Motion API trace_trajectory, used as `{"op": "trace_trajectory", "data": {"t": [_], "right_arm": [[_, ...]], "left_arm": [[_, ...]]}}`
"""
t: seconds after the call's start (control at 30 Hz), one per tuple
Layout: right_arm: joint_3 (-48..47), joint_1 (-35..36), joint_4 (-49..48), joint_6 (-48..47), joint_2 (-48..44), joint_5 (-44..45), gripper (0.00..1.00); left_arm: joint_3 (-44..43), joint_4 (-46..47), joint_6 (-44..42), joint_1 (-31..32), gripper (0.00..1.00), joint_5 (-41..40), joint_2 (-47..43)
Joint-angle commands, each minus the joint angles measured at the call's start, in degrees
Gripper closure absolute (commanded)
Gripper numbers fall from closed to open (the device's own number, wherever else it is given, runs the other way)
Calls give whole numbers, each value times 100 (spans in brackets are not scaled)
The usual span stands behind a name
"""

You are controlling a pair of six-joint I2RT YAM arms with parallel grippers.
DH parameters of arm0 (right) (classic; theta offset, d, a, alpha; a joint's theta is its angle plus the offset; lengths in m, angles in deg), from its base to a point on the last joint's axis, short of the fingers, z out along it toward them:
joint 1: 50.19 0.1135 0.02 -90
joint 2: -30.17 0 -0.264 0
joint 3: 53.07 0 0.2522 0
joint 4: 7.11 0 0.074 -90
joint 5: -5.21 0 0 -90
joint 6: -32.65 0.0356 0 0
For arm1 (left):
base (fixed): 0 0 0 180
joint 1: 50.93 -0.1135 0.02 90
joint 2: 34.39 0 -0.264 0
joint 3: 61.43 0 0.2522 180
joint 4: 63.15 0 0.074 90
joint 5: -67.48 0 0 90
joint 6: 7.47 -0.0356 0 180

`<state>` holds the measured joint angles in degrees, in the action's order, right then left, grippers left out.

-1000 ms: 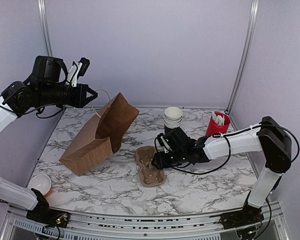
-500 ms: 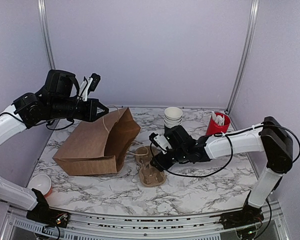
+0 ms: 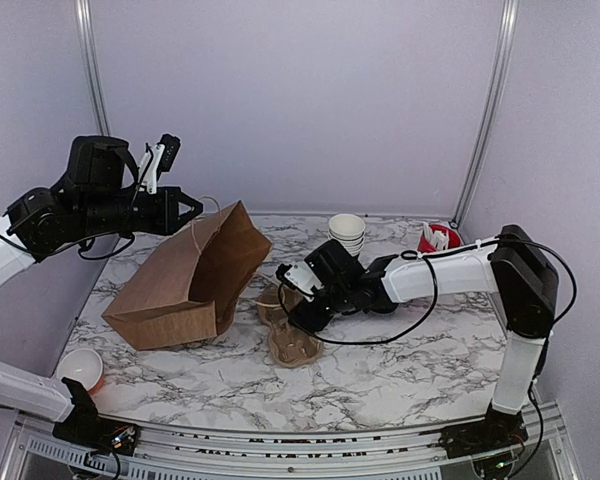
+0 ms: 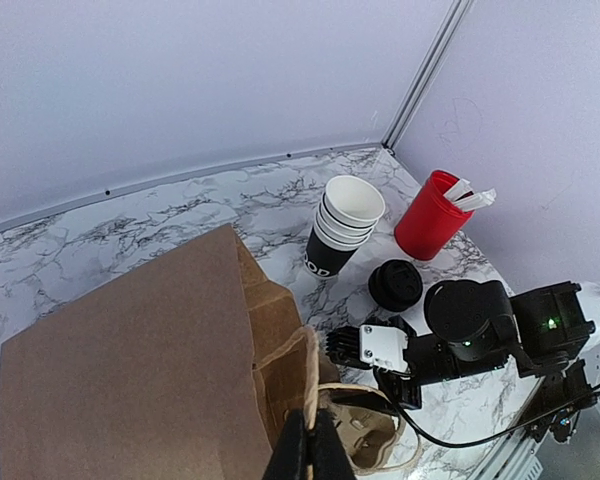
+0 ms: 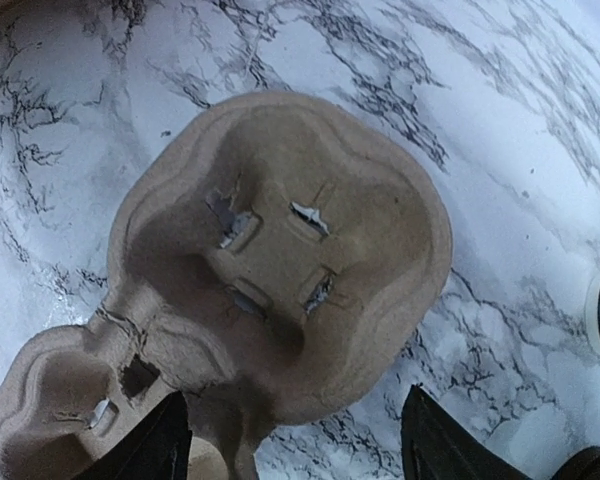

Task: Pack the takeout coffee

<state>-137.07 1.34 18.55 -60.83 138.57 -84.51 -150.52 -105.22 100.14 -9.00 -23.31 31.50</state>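
Jaws newly spread, right gripper (image 5: pixel 295 440) hangs over pulp carrier (image 5: pixel 280 260) beside brown paper bag (image 3: pixel 185 285), its handle pinched by left gripper (image 4: pixel 305 450); takeout coffee (image 4: pixel 395 285) stands unpacked beyond the bag's mouth.

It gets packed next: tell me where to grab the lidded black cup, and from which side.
Best guess: grip the lidded cup round its wall under the lid, level, from the right arm's side; it stands upright, and the cup stack and red cup crowd its far side.
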Motion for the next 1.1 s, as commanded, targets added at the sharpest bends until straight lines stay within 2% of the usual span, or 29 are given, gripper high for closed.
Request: {"op": "trace_trajectory", "data": {"t": [0.0, 0.23, 0.4, 0.67, 0.87, 1.07], "right_arm": [[-47, 0, 572, 801, -326, -95, 30], [494, 138, 545, 1736, -829, -588, 30], [691, 208, 311, 2404, -769, -831, 30], [104, 1003, 120, 3210, -86, -813, 30], [-425, 1270, 173, 3226, 55, -793, 29], [-469, 975, 637, 2303, -263, -408, 29]], "left_arm": [[26, 44, -50, -1, 100, -247, -149], [7, 10, -82, -1, 100, -289, -140], [-3, 16, -83, -1, 100, -324, -132], [8, 3, -116, -1, 100, -373, -138], [8, 2, -135, -1, 100, -395, -144], [14, 5, -143, -1, 100, -412, -148]]}}
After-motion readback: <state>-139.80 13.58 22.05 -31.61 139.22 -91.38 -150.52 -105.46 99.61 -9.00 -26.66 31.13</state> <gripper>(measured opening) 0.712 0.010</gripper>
